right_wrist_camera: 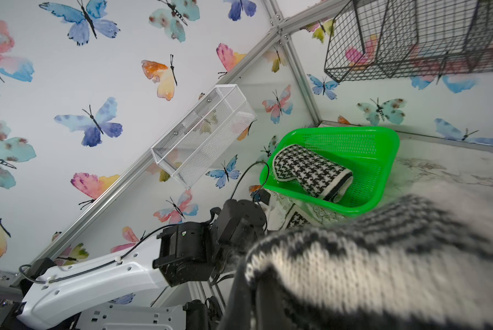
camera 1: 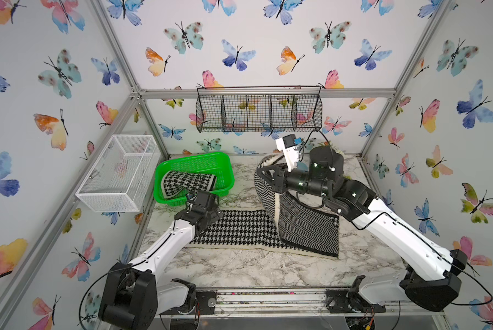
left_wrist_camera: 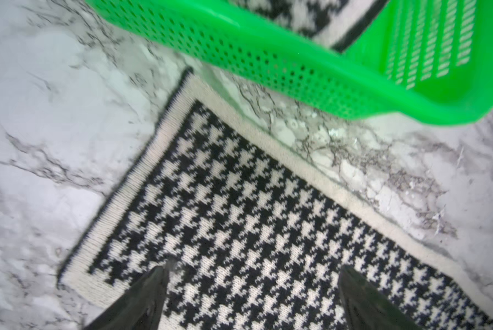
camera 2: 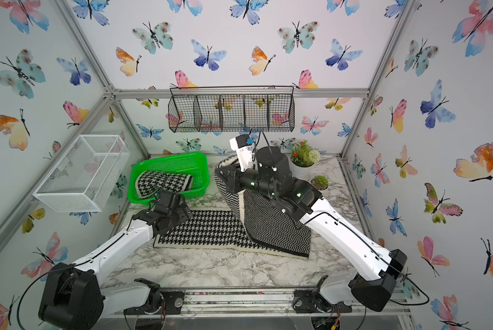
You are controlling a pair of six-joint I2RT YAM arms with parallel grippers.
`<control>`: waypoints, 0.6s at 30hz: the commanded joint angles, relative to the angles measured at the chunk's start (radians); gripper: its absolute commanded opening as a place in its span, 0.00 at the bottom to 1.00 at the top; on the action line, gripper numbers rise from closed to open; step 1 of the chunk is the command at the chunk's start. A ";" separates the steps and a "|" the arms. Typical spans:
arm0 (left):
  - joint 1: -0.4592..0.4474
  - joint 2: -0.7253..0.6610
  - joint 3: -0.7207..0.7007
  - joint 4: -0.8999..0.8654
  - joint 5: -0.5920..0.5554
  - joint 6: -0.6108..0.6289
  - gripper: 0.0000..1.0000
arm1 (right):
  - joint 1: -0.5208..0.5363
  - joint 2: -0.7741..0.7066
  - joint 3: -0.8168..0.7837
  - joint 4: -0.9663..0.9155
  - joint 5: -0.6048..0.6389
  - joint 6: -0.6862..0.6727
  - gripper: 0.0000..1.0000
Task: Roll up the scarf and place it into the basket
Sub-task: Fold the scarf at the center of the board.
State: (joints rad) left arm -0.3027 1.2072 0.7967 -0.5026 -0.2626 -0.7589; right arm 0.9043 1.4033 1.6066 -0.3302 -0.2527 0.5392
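A rolled scarf (camera 1: 188, 181) is already lying inside the basket (camera 1: 199, 164), which is sitting at about ten o'clock on the tabletop (camera 1: 268, 271), so part of the job is looking done. A second scarf (camera 1: 239, 228) is stretching across the middle of the tabletop, with one corner just beside the basket. It is not rolled yet, so by my reading the rolling and the placing are both waiting for this one.

The right hand (camera 1: 261, 171) is pinching shut on the scarf's raised end at about one o'clock. The cloth is hanging down from it and draping over the flat part. The left hand (left_wrist_camera: 253, 267) is hovering wide apart above the other end, toward nine o'clock, gripping nothing.

The scarf is showing as a thick black-and-cream knit. One face is carrying a houndstooth check and the other a fine zigzag, with a cream border and a dark outer edge. The flat stretch is lying smooth; the lifted stretch is bending into a loose loop.
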 commanded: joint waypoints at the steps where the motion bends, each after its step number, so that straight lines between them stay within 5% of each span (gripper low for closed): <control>1: 0.074 -0.051 0.037 -0.063 0.039 0.101 0.94 | 0.040 0.039 0.043 -0.021 0.040 0.015 0.03; 18: 0.161 -0.022 0.042 -0.037 0.115 0.174 0.94 | 0.161 0.111 0.312 -0.320 0.031 -0.001 0.03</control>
State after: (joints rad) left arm -0.1493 1.1736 0.8211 -0.5362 -0.1730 -0.6033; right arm 1.0447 1.5333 1.8656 -0.5781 -0.2214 0.5510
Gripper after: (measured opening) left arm 0.941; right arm 0.055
